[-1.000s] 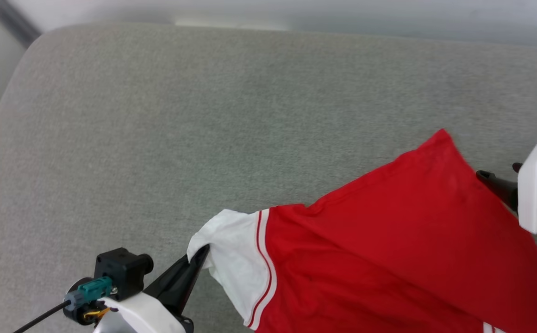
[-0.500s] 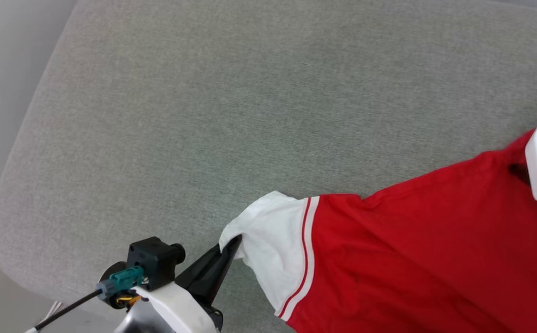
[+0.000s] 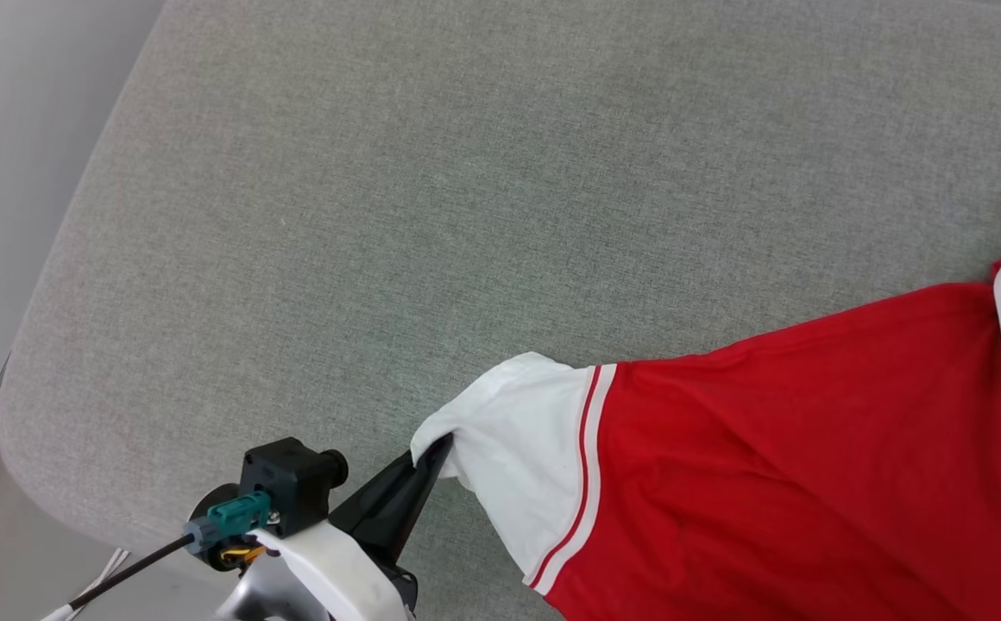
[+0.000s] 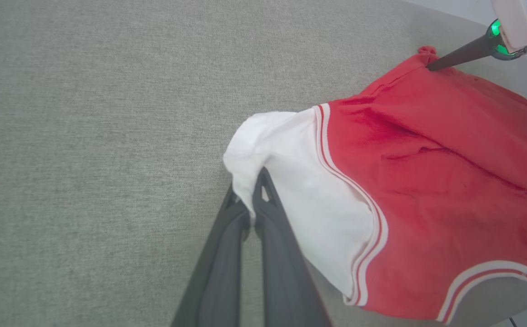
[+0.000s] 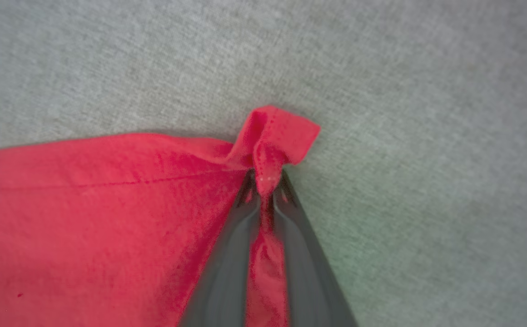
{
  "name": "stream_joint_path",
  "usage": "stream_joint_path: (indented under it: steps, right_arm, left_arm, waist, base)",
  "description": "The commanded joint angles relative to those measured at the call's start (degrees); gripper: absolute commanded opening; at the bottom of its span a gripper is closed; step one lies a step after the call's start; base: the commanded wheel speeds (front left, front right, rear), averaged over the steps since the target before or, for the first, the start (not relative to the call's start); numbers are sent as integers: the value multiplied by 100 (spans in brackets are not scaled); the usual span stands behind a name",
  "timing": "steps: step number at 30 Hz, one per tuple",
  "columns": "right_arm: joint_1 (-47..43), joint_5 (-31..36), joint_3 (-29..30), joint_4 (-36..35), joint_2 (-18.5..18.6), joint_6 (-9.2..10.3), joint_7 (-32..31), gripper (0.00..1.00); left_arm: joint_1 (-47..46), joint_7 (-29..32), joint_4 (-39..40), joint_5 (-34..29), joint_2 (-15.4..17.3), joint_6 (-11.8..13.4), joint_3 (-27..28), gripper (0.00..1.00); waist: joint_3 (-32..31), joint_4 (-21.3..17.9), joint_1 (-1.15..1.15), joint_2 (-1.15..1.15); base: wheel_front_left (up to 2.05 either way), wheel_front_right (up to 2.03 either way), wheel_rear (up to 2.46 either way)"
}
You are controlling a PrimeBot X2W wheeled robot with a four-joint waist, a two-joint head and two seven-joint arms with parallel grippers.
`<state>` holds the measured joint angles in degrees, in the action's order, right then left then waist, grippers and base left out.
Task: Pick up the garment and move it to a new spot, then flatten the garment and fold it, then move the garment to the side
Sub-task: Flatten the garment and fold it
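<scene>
Currently, head view: garment (image 3: 768, 448) spread across grey cushion (image 3: 466, 216), left gripper (image 3: 437, 450) at tip of white sleeve (image 3: 522, 440). Left wrist view: fingers (image 4: 272, 236) closed, pinching sleeve edge. Right wrist view: right gripper (image 5: 265, 184) clamped on red corner (slightly bunched).

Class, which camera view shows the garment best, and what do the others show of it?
The left wrist view: the garment shows its white sleeve, red body and striped hem, with the left gripper and right gripper pinching it. The head view cuts the body off at its edge. The right wrist view gives a blurred red corner.
</scene>
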<state>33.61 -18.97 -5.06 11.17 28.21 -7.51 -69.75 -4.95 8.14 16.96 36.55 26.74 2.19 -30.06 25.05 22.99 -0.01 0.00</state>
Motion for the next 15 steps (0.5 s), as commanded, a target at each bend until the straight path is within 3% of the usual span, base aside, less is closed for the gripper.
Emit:
stream_joint_path:
  steps: [1,8,15]
  right_arm:
    - [-500,1,-149,443,-149,3,-119,0]
    - [-44,-209,-155,188,-199,2,570,0]
    - [387,-567,-168,-2,-174,3,1357,0]
  left_arm:
    - [-74,-21,8,4,34,2,30,0]
    - [-64,-43,52,-5,130,80,148,0]
    - [-105,-3,283,39,423,170,460,0]
  waist:
    - [-39,-42,1,0]
    - [-372,-274,1,0]
    - [-1021,-698,1,0]
  base:
    - [0,0,0]
    - [0,0,0]
    - [0,0,0]
